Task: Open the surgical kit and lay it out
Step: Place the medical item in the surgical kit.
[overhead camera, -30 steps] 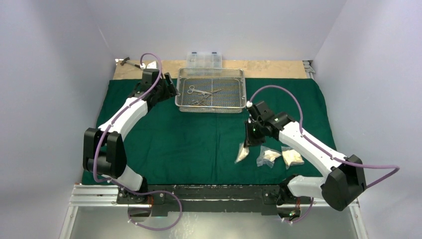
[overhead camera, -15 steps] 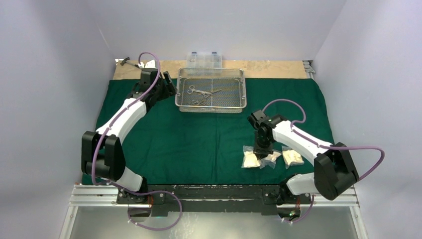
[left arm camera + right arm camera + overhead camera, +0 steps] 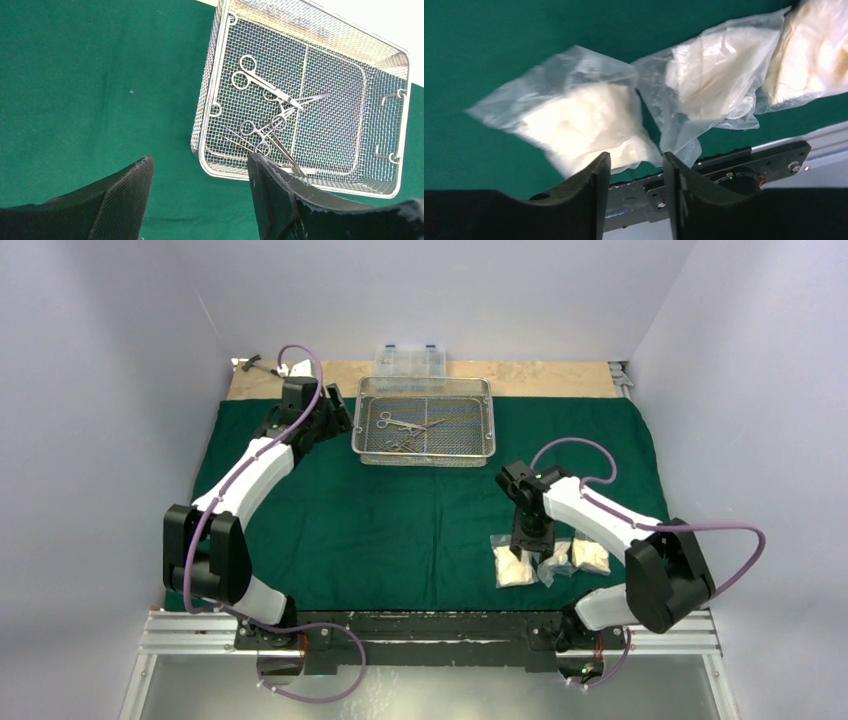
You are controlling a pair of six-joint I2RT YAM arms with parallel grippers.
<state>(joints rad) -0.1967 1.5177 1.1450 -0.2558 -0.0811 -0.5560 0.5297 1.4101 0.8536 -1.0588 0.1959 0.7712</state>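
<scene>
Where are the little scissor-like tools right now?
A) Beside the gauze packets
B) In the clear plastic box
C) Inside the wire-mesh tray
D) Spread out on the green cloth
C: the scissor-like tools lie in a small pile inside the wire-mesh tray, which sits on the green cloth.

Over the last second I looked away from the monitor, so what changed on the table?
The right gripper swung toward the near edge and laid the leftmost gauze packet flat on the green cloth beside the other two packets; its fingers now stand apart. The left gripper, the wire tray and the instruments in it stayed put.
</scene>
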